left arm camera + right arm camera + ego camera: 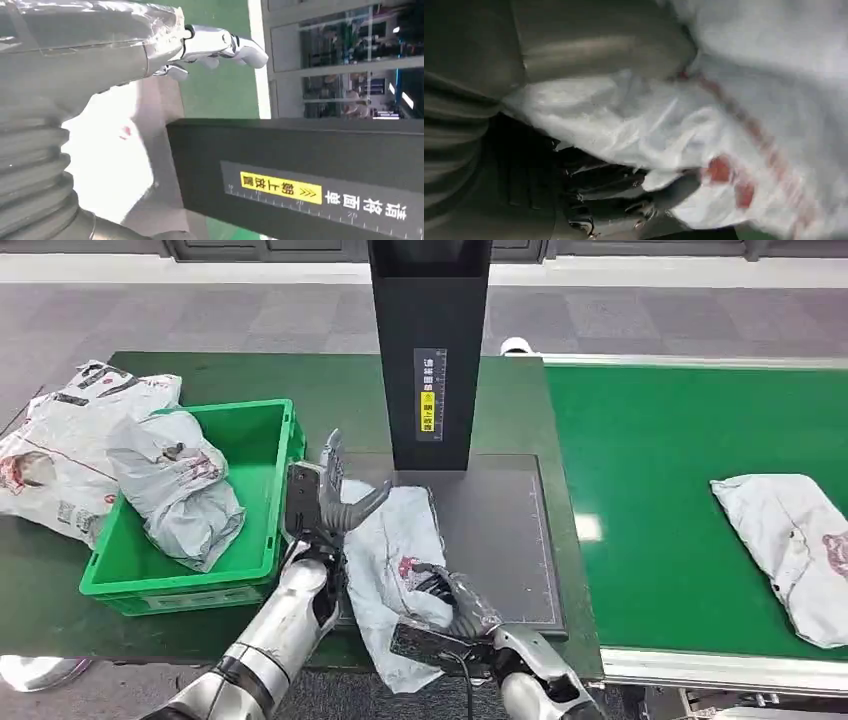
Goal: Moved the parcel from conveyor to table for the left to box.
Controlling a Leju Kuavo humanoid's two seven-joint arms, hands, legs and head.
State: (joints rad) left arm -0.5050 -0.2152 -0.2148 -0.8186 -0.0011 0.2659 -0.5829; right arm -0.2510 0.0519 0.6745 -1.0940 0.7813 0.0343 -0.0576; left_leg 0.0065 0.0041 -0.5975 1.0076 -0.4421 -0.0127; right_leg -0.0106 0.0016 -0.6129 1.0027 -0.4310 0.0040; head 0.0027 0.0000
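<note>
Dark green table (520,420) with flat black scale plate (500,540), beside bright green conveyor (650,460). Crinkled white plastic parcel (395,550) lies on plate's left side. Right hand (455,605) is at its right side; left hand (335,495), fingers spread, holds nothing. Green crate (255,440) at left.
</note>
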